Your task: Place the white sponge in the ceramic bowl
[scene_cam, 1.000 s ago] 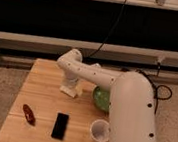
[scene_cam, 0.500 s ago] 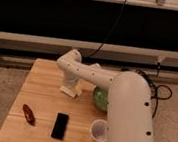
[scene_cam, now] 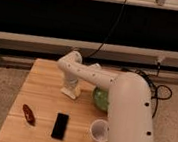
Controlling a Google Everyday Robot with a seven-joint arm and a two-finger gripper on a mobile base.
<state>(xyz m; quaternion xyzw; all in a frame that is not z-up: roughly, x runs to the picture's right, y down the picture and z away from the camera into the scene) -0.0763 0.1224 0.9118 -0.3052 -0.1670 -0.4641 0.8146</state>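
On the wooden worktop [scene_cam: 45,79], the hand [scene_cam: 71,90] is down near centre; the white sponge [scene_cam: 75,92] appears at its tip. The green ceramic bowl [scene_cam: 100,98] sits just right, half hidden; carrying across risks clipping its rim.

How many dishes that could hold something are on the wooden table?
2: a green bowl by the right edge, partly hidden behind the arm, and a white cup in front of it. The gripper is left of the bowl. The arm may hide more.
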